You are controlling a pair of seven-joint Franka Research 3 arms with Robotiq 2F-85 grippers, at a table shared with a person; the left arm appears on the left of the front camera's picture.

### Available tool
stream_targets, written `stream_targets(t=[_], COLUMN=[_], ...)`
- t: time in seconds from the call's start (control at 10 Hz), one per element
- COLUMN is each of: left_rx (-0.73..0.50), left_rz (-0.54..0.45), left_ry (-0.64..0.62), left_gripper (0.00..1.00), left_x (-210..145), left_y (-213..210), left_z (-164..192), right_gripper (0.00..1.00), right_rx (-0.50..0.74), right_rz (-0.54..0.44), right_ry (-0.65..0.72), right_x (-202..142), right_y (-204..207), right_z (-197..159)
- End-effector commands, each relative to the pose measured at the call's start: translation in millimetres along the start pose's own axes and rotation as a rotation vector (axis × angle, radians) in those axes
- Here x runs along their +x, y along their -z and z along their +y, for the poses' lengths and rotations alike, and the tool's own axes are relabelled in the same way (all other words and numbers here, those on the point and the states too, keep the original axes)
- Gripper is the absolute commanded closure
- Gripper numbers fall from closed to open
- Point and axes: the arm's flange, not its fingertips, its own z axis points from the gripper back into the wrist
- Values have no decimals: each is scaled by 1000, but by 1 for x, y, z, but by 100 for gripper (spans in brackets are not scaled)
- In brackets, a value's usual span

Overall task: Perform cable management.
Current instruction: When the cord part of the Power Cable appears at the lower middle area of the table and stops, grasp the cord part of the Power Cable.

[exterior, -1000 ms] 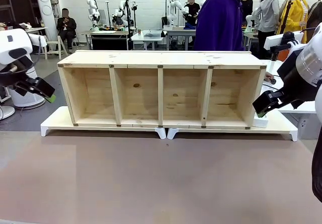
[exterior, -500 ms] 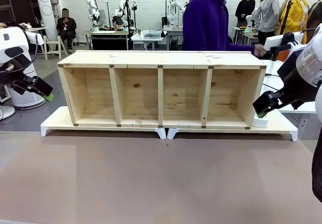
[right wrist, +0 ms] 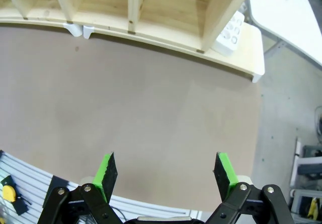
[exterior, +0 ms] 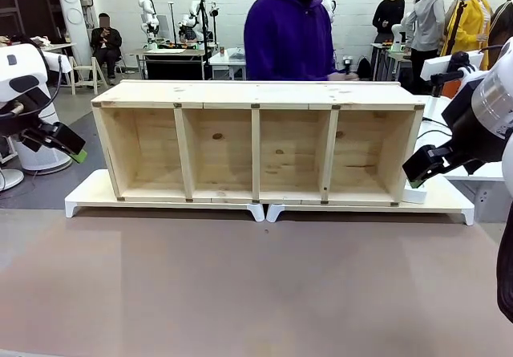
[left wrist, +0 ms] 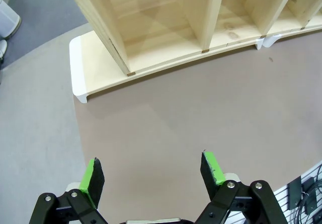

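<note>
Wrist views, nearest: left gripper (left wrist: 151,171) and right gripper (right wrist: 167,169) spread wide, empty, above bare table (left wrist: 176,123). Farther, wooden shelf (exterior: 256,140); beyond its right end, thin black cord, likely the cable (exterior: 433,121), well clear of both. Best to approach low with jaws wide and pinch squarely across it.

Open room above the brown tabletop (exterior: 256,293) in front; across the far side, wooden shelf (exterior: 256,94) blocking, four compartments open frontward.

The wooden shelf (exterior: 256,144) hides the person (exterior: 290,36) below the waist.
</note>
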Motion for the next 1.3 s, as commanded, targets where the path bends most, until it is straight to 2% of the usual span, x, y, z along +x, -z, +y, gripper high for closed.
stream_targets(t=[0.0,1.2], left_rx=[2,2], left_rz=[3,3], left_ry=[-14,-14], left_gripper=[0,0], left_x=[0,0], left_y=[1,1], left_z=[0,0], right_gripper=[0,0], right_rx=[-1,-1], right_rz=[-3,-3], right_ry=[-1,-1], right_x=[0,0], right_y=[0,0], right_z=[0,0])
